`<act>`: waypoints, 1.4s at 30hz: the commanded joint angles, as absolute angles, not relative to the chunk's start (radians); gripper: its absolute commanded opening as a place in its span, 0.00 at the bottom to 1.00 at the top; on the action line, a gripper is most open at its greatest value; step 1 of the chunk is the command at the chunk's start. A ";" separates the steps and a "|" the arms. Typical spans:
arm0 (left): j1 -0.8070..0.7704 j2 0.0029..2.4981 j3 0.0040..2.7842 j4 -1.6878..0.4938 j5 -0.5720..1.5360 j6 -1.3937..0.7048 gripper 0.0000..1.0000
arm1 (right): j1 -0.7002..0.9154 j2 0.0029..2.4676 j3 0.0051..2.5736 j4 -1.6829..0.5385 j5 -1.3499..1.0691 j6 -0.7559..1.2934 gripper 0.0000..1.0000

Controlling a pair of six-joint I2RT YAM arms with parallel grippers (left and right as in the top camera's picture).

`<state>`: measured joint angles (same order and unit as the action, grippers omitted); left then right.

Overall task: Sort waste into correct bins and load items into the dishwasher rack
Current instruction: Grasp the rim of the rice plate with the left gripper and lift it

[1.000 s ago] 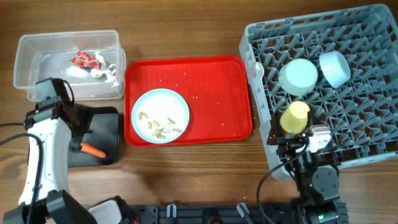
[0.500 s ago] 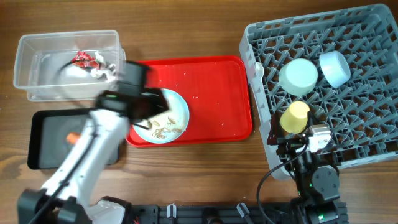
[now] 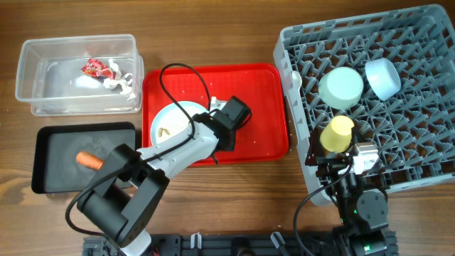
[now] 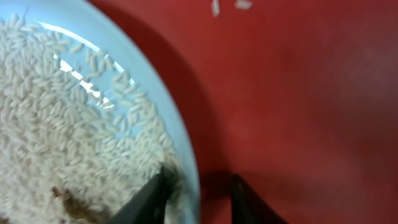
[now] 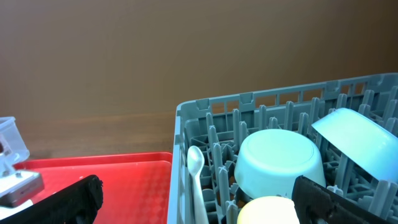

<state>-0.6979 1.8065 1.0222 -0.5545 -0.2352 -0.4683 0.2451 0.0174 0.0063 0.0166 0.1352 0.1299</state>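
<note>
Dishwasher rack (image 3: 398, 99), a grey pegged lattice, sits unchanged at right. Left gripper (image 4: 199, 186) has swung from the black tray (image 3: 57, 142) to the smooth red tray (image 3: 249, 92), its narrowly parted fingers straddling the rim of the glossy, grain-strewn round plate (image 4: 74, 112) there. Right gripper (image 5: 199, 196) gapes wide, empty.

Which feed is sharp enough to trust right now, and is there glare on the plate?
Overhead: sharp, evenly lit, left end effector covering part of the plate. Left wrist: very close and soft, white glare streak on the plate, fingers in shadow. Right wrist: rack crisp, its own fingers blurred.
</note>
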 commanded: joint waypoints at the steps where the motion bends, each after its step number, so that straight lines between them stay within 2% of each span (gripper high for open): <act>1: -0.704 1.835 1.030 -0.543 -0.259 -0.460 0.19 | 0.241 0.011 0.005 0.021 0.131 0.134 1.00; 3: -0.717 1.835 1.030 -0.535 -0.259 -0.429 0.12 | 0.241 0.011 0.005 0.021 0.131 0.134 1.00; 4: -0.725 1.835 1.030 -0.533 -0.263 -0.402 0.06 | 0.241 0.011 0.005 0.021 0.131 0.133 1.00; 5: -0.732 1.837 1.030 -0.530 -0.277 -0.391 0.04 | 0.241 0.011 0.005 0.021 0.131 0.133 1.00; 12: -0.751 1.844 1.036 -0.517 -0.374 -0.369 0.04 | 0.241 0.011 0.005 0.021 0.131 0.133 1.00; 21: -0.756 1.834 1.257 -0.765 -0.484 -0.373 0.04 | 0.241 0.011 0.005 0.021 0.131 0.134 1.00; 33: -0.773 1.831 1.488 -0.997 -0.493 -0.382 0.04 | 0.241 0.011 0.005 0.021 0.131 0.133 1.00; 37: -0.781 1.831 1.516 -1.091 -0.540 -0.430 0.04 | 0.241 0.011 0.005 0.021 0.131 0.134 1.00; 42: -0.781 1.823 1.521 -1.249 -0.521 -0.594 0.04 | 0.241 0.011 0.005 0.021 0.131 0.133 1.00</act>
